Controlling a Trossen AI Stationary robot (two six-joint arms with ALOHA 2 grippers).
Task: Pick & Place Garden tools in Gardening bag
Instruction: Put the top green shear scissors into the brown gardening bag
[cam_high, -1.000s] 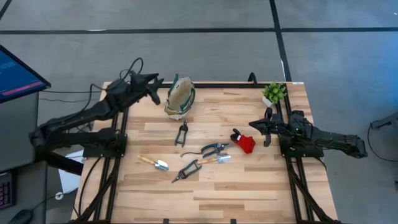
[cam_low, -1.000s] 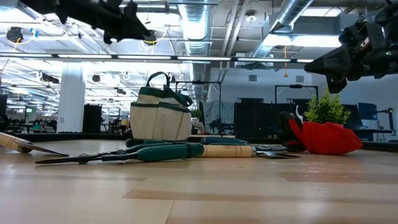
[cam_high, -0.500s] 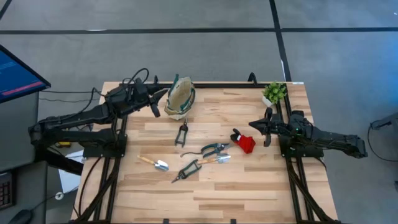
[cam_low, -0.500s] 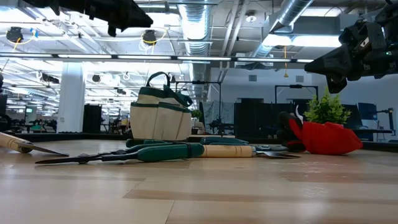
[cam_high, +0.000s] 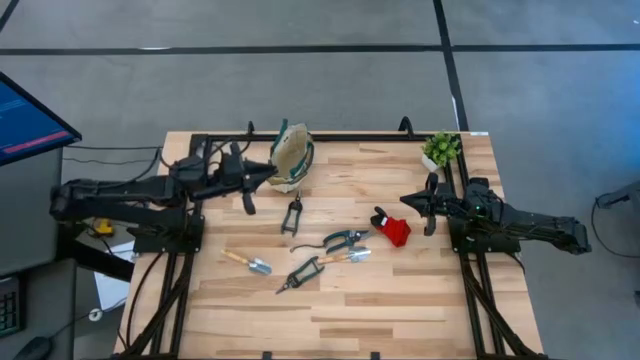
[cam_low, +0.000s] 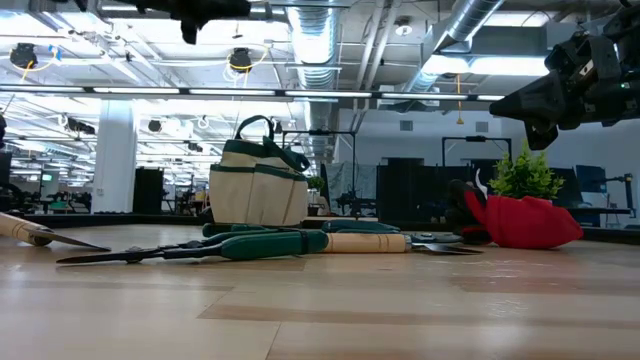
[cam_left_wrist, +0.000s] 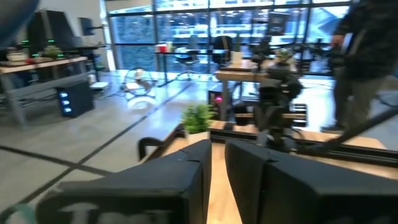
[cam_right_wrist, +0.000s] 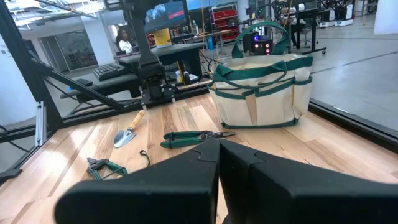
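Tools lie loose in the middle of the table (cam_high: 400, 300): trowel (cam_high: 247, 262), clippers (cam_high: 292, 216), pruners (cam_high: 344, 239), and a red-and-black piece (cam_high: 392, 229). The bag (cam_high: 289, 157) stands near the far edge. The left gripper (cam_high: 246, 187) hangs just beside the bag, fingers nearly together. The right gripper (cam_high: 428, 203) waits near the plant (cam_high: 441, 150), fingers close together, holding nothing.

Cream gardening bag (cam_right_wrist: 264, 92) with green trim

- The left gripper (cam_high: 250, 190) hangs high at about ten o'clock, arm stretched level, fingers nearly together.
- The right gripper (cam_high: 412, 205) waits at three o'clock, fingers closed.
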